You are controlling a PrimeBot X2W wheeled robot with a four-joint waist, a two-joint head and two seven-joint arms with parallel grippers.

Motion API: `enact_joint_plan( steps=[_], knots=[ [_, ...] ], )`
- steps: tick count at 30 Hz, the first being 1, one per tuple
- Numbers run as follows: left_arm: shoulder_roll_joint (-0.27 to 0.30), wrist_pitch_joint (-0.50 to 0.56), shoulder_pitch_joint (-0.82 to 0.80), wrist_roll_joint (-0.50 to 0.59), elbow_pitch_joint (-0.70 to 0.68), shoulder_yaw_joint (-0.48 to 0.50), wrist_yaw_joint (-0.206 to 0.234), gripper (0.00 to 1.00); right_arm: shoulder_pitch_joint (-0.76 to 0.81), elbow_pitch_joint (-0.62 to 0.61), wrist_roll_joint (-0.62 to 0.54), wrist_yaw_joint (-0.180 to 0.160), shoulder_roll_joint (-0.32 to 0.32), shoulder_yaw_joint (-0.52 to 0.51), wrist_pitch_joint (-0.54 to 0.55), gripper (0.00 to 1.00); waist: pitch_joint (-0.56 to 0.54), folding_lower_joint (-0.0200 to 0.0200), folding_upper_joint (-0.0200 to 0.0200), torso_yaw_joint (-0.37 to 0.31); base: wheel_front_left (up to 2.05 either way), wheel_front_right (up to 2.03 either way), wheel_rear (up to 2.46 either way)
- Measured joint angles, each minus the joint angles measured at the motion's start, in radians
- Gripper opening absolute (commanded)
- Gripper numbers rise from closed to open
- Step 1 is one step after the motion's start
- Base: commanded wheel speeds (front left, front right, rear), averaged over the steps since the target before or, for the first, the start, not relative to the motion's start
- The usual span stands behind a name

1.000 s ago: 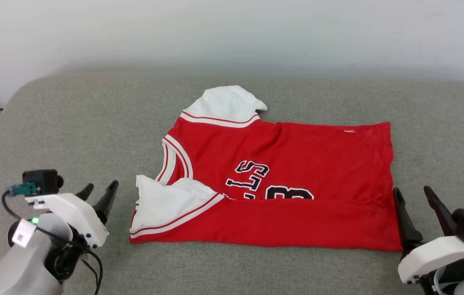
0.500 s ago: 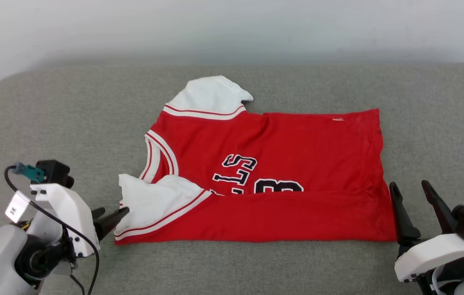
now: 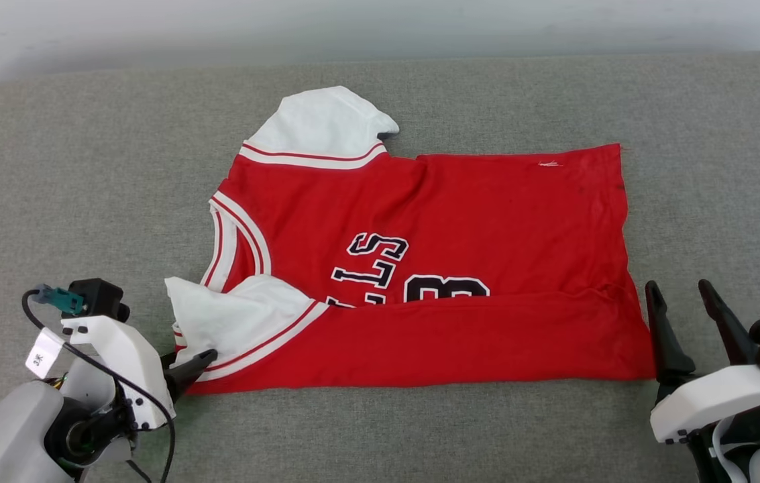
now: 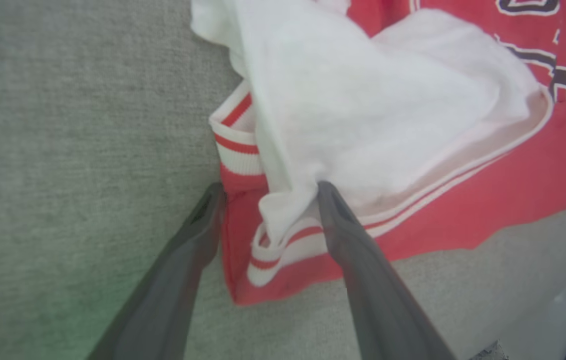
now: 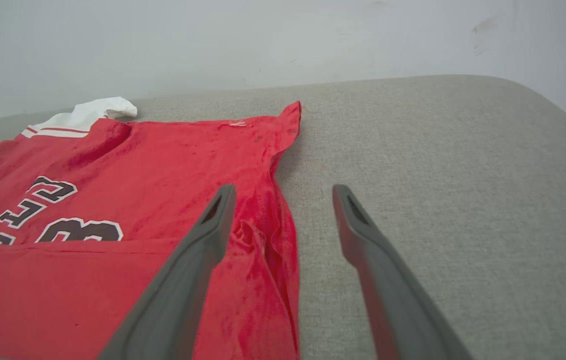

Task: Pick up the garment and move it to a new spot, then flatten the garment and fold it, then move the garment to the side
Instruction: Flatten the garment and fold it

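Observation:
The garment [image 3: 487,215], a red jersey with white sleeves and black lettering, lies flat on the grey cushion with its near long edge folded up over the number. My left gripper [image 3: 182,365] is open at the near left corner. In the left wrist view its fingers [image 4: 270,192] straddle the striped trim and a fold of the white sleeve [image 4: 362,100]. Open too, my right gripper [image 3: 678,288] stands at the garment's right hem. In the right wrist view one finger [image 5: 213,220] is over the red cloth [image 5: 138,165], the other over bare cushion.
The grey cushion [image 3: 84,168] stretches wide on both sides of the jersey and in front of it. A pale wall [image 3: 380,27] runs behind. The cushion's rounded far right corner [image 5: 537,100] falls away toward the wall.
The head camera has tilted down, shifting the whole picture. My left gripper has swung in to the jersey's near left corner, its fingers now pointing right. The right gripper stays at the hem.

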Motion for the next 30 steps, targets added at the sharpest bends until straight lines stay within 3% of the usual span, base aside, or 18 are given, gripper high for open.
enact_joint_plan(
  steps=[9,20,29,30],
  knots=[
    [-0.041,-0.018,-0.004,0.001,0.026,-0.022,-0.035,0.00,-0.008,-0.002,0.077,0.000,-0.030,-0.011,0.117,1.00,-0.032,0.0002,0.0000,0.015,0.00,0.00,0.00],
    [-0.004,-0.126,-0.021,0.067,-0.081,0.003,-0.029,0.00,-0.026,0.021,0.190,0.000,-0.166,0.069,0.643,1.00,-0.056,0.0002,-0.0001,0.033,0.00,0.00,0.00],
    [0.001,-0.134,-0.034,0.078,-0.157,0.006,-0.011,0.00,-0.092,0.131,0.211,-0.001,-0.166,0.116,0.701,1.00,-0.007,0.0002,-0.0001,0.057,0.00,0.00,0.00],
    [0.001,-0.136,-0.033,0.078,-0.159,0.005,-0.011,0.00,-0.096,0.143,0.211,-0.001,-0.167,0.124,0.705,0.82,-0.002,0.0002,-0.0001,0.060,0.00,0.00,0.00]
  ],
)
